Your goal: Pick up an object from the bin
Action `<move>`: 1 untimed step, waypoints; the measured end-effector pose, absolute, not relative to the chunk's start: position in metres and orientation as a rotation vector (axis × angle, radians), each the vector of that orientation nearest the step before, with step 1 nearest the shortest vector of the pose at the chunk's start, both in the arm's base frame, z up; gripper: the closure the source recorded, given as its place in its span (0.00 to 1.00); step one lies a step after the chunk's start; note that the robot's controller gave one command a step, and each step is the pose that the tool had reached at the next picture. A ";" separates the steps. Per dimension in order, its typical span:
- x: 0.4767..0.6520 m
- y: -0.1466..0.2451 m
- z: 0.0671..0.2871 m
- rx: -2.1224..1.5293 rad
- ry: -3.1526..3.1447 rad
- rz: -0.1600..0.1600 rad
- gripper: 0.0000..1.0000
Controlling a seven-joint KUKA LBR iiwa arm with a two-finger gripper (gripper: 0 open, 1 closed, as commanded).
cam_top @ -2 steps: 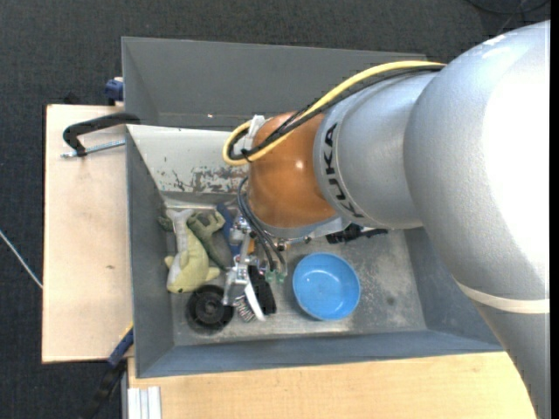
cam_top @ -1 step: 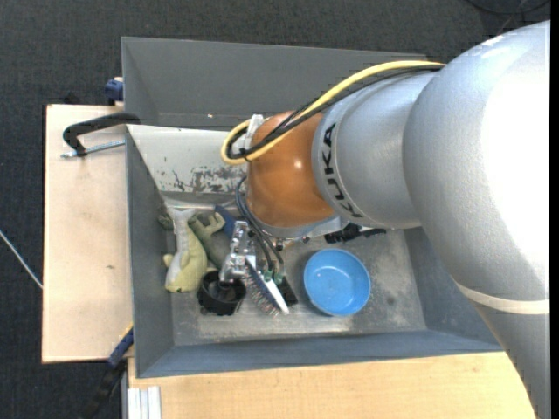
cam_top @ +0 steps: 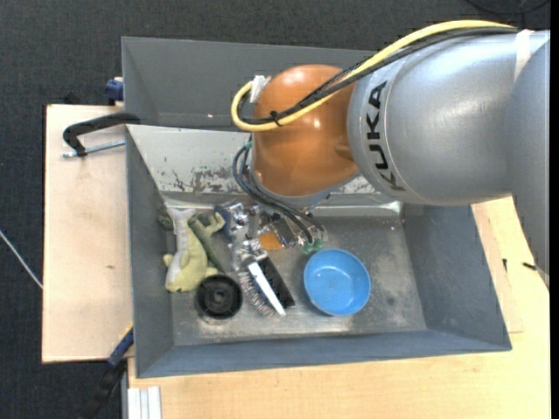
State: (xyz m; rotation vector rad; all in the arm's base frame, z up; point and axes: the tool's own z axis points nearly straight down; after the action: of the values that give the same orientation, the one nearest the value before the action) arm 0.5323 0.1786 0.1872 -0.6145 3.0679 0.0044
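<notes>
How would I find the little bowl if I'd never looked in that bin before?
Look into the grey metal bin and down to its flat floor, near the big orange robot cover. On the right side of that floor sits the bowl, next to a black-and-white brush. It is the only bright blue, round, hollow thing there.

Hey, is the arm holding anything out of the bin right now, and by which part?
It cannot be told. The gripper sits just above the black-bristled brush, left of the blue bowl, but any hold is hidden.
</notes>
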 end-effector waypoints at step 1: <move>0.576 0.124 0.328 -1.029 2.951 -0.003 1.00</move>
State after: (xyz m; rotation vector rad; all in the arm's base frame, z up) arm 0.5755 0.1240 0.3280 -1.0294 2.9514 -0.0028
